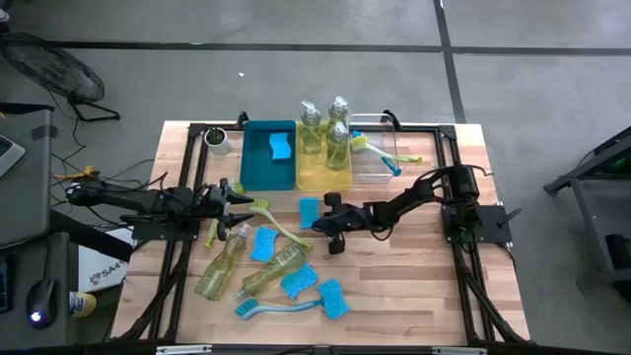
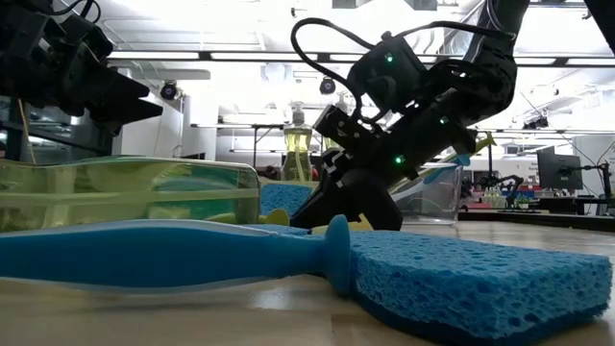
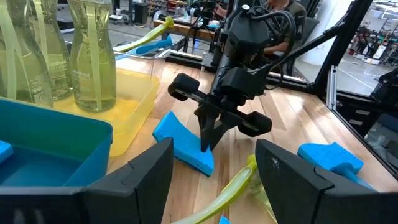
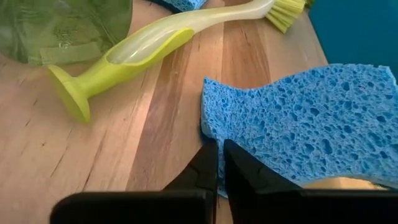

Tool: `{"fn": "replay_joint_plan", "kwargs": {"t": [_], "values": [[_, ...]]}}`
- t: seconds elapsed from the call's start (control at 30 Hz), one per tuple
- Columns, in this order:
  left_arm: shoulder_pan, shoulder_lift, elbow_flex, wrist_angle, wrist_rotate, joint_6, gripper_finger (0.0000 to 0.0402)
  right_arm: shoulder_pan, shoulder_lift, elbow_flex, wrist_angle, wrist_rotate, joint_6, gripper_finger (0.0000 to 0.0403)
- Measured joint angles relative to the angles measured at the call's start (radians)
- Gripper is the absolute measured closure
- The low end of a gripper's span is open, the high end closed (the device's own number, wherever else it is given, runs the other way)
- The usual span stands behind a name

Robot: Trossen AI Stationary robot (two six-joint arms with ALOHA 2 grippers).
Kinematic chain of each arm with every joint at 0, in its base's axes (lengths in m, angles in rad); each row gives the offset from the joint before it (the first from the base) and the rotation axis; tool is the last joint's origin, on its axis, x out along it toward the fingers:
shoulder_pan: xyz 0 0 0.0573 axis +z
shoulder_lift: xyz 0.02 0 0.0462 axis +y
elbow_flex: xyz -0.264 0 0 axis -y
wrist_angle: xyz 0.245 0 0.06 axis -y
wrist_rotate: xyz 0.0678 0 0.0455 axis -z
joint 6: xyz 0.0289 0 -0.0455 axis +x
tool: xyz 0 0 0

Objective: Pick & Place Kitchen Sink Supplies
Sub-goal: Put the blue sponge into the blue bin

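Note:
A blue wavy-edged sponge (image 1: 310, 209) lies on the wooden table just in front of the yellow tray (image 1: 323, 176). My right gripper (image 1: 317, 225) slants down onto its edge and is shut there. The left wrist view also shows this sponge (image 3: 180, 140) and that gripper (image 3: 207, 144). A yellow-green dish brush (image 4: 143, 50) lies flat close beside the sponge. My left gripper (image 3: 214, 168) hangs level over the table's left side, open, with nothing between its fingers. My right gripper has its fingertips closed on the sponge's edge near one corner (image 4: 208, 127). It comes slanting down from the table's right side. The fingers themselves hide how much foam lies between them. The sponge rests on the table.
The blue tray (image 1: 264, 158) holds one sponge. Three soap bottles (image 1: 337, 146) stand in the yellow tray. A clear bin (image 1: 373, 158) holds brushes, and a white cup (image 1: 216, 139) stands at the far left. Two bottles (image 1: 222, 264), several sponges (image 1: 333, 299) and a blue brush (image 1: 276, 307) lie nearer.

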Motion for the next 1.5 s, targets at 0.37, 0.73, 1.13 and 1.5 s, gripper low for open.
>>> {"fn": "replay_joint_plan", "kwargs": {"t": [0.37,0.73,1.13,1.5], "values": [[0.000,0.000,0.000,0.014,-0.048,-0.065,0.0179,0.035,-0.060,-0.005,-0.026,0.060,-0.018,0.0401],[0.000,0.008,0.001,0.091,-0.181,-0.259,0.0179,0.074,-0.125,0.114,-0.170,0.173,-0.157,0.0402],[0.001,0.082,0.001,0.280,-0.237,-0.314,0.0179,0.050,-0.125,0.314,-0.235,0.169,-0.322,0.0403],[0.150,0.256,0.011,0.440,-0.110,-0.361,0.0179,0.003,-0.125,0.327,-0.230,0.093,-0.324,0.0402]]}}
